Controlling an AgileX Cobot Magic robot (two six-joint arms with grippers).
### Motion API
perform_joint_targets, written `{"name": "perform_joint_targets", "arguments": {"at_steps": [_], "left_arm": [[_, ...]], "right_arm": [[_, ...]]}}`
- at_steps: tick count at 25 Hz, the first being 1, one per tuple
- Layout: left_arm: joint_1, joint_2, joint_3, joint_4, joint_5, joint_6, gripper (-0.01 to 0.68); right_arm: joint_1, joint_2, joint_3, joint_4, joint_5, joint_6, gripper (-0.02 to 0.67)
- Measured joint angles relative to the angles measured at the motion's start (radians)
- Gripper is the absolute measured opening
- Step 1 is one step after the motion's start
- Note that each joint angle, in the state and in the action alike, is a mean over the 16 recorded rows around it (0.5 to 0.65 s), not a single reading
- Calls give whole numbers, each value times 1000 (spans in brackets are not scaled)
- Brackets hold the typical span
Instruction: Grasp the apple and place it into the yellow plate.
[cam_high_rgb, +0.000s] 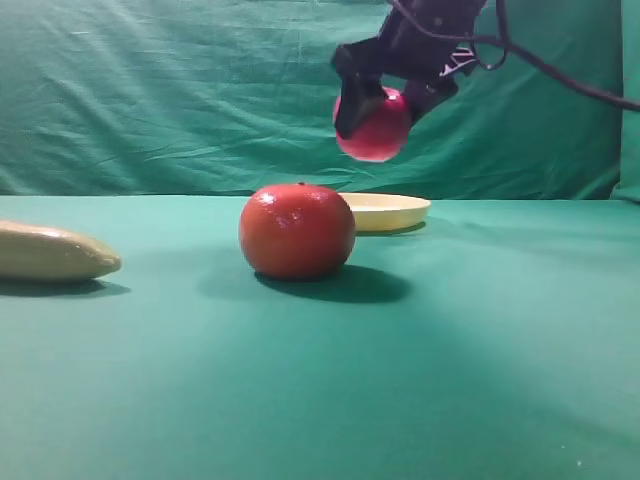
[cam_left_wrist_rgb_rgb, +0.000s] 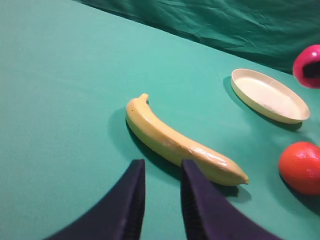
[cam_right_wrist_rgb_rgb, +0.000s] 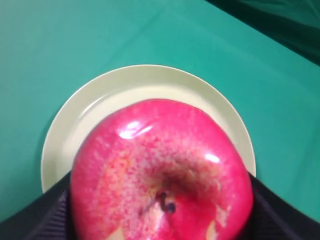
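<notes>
Crimson apple (cam_high_rgb: 378, 130) is pinched between the black fingers (cam_high_rgb: 356, 105) of the right gripper (cam_high_rgb: 388, 103), held in the air. Directly beneath it in the right wrist view the yellow plate (cam_right_wrist_rgb_rgb: 80, 112) is seen, apart from the fruit. Orange-red fruit (cam_high_rgb: 297, 231) sits below and left of that gripper on the green cloth (cam_high_rgb: 450, 350). Left gripper (cam_left_wrist_rgb_rgb: 161, 192) is seen nearly closed on nothing, with a narrow gap; the banana (cam_left_wrist_rgb_rgb: 175, 142) lies just ahead of it.
</notes>
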Motion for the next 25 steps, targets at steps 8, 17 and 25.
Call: {"name": "perform_joint_targets", "arguments": {"at_steps": [8,17,25], "left_arm": [[0,0,0,0,0,0,157],[0,0,0,0,0,0,157],[0,0,0,0,0,0,157]], "right_arm": [[0,31,-13,4,6,0,596],[-6,-101,-16,-24,80,15,623],[-21,-328,-15,-58,269,80,340]]}}
